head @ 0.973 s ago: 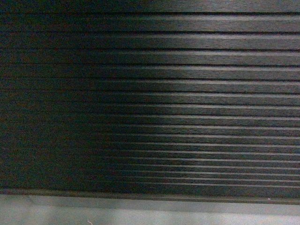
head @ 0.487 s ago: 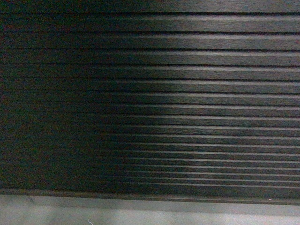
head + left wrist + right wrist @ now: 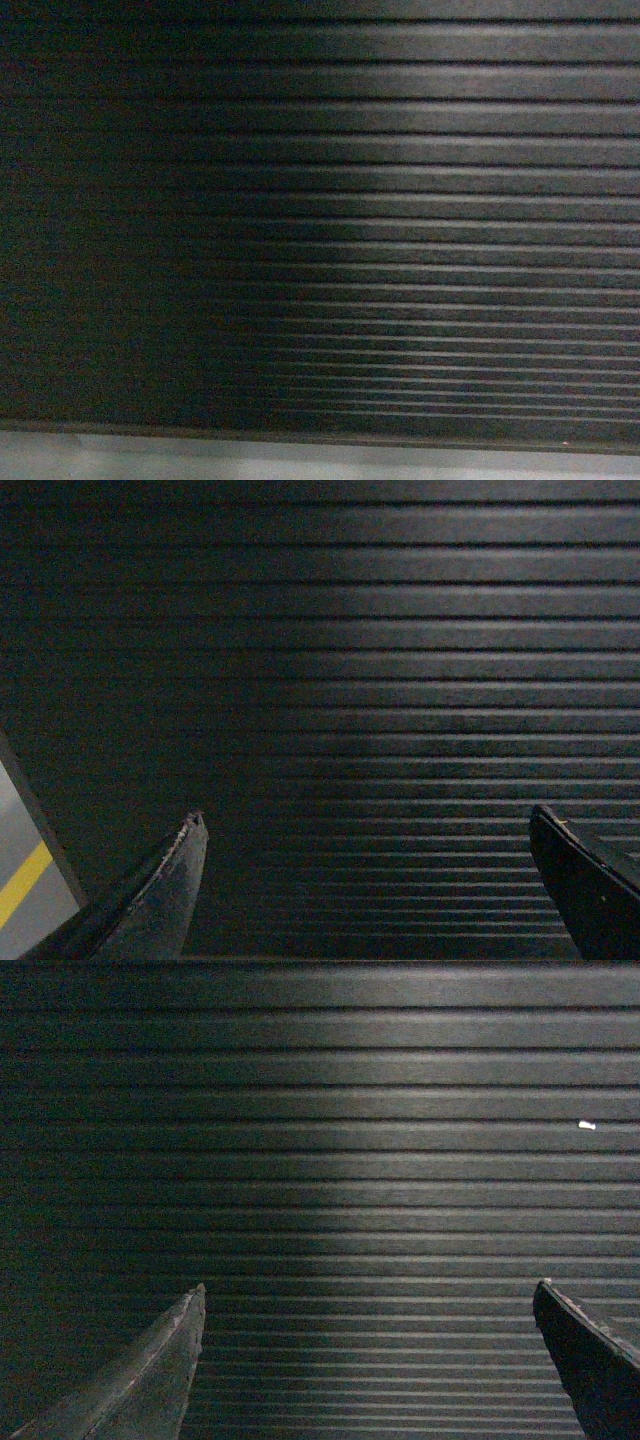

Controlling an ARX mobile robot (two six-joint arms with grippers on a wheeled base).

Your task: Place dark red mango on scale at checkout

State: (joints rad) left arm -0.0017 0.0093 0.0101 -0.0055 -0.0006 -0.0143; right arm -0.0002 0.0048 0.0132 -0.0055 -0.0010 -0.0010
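Observation:
The checkout's point(image 3: 400, 200) dark ribbed front fills the head view, close up. The same ribbed checkout front point(image 3: 380, 660) fills the left wrist view, and the checkout front point(image 3: 350, 1140) fills the right wrist view too. My left gripper point(image 3: 365, 820) is open with nothing between its fingers. My right gripper point(image 3: 368, 1290) is open and empty as well. Both point straight at the ribbed panel. The dark red mango and the scale are out of view.
A grey plinth point(image 3: 300, 462) runs along the bottom of the head view under the ribbed front. At the left edge of the left wrist view the panel ends, and grey floor with a yellow line point(image 3: 22, 885) shows there.
The ribbed front has shifted slightly in the head view: the grey plinth strip sits lower and looks thinner than a second ago.

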